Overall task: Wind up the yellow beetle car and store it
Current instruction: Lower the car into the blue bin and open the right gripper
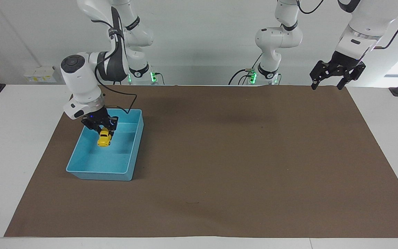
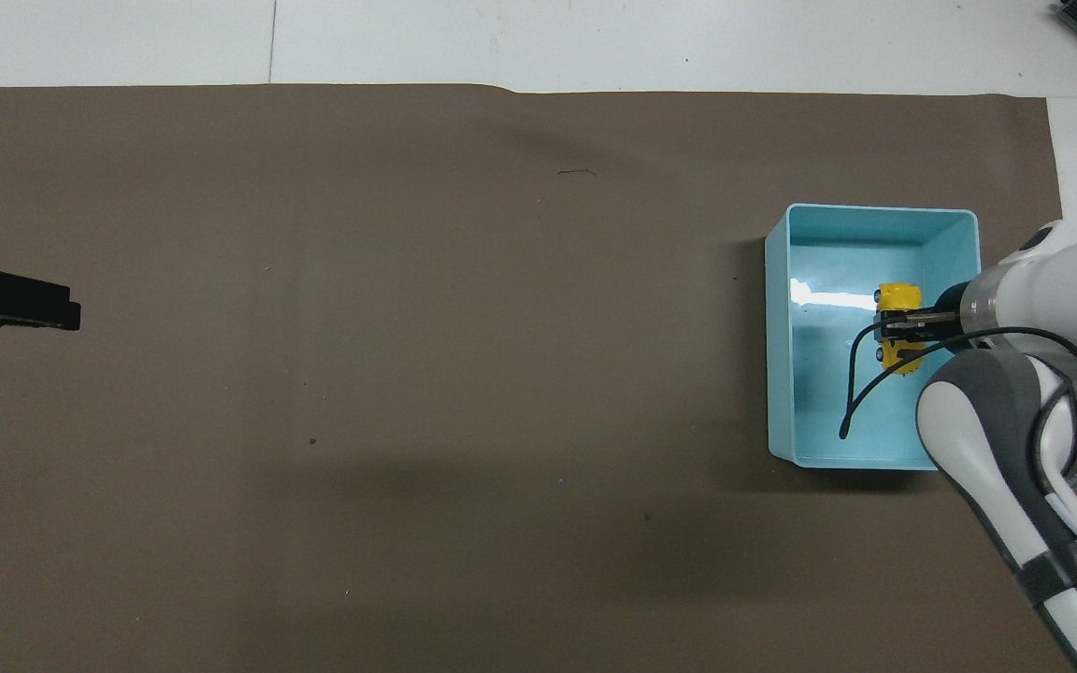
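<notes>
Right gripper (image 1: 103, 128) is clamping the yellow beetle car (image 1: 104, 138), hanging it inside the blue bin (image 1: 134, 152) at the mat's (image 1: 219, 155) right-arm end. Left gripper (image 1: 327, 80) is waiting, spread wide, over the opposite corner. Risk: releasing high, the car bounces or rolls.
</notes>
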Robot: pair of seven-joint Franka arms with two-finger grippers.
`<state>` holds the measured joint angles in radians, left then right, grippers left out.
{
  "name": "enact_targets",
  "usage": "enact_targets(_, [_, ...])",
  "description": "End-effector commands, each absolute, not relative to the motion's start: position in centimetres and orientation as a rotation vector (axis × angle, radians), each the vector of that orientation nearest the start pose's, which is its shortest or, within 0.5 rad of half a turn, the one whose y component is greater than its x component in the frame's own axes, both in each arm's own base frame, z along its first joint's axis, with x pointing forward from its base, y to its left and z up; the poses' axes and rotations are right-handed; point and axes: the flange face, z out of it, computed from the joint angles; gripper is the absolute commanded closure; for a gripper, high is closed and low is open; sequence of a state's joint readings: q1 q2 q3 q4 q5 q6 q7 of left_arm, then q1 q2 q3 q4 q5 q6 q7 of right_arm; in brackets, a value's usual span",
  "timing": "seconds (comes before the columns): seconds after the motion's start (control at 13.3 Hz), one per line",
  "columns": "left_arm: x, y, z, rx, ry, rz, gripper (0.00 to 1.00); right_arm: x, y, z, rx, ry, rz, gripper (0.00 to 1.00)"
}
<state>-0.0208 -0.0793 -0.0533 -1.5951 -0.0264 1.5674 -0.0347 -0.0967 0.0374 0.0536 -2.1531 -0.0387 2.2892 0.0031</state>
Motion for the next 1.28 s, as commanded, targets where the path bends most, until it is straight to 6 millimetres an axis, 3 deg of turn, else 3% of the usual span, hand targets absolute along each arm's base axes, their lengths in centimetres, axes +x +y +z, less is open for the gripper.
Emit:
enact_targets(0.0, [52.5, -4.0, 65.8, -3.169, 0.077, -0.064, 0.00, 53.9, -3.0, 36.7, -3.149, 0.016, -0.183, 1.00])
enact_targets(0.38, [52.5, -4.0, 65.8, -3.167, 0.077, -0.064, 0.00, 53.5, -3.5, 33.4, -3.149, -0.045, -0.147, 1.00])
enact_targets(1.05, [52.5, -4.0, 65.8, -3.167, 0.080, -0.064, 0.00, 53.3, -3.1, 32.4, -3.147, -0.057, -0.120, 1.00])
enact_targets(1.2, [52.5, -4.0, 65.8, -3.169, 0.077, -0.064, 0.00, 53.3, -3.0, 32.3, -3.147, -0.064, -0.116, 0.89])
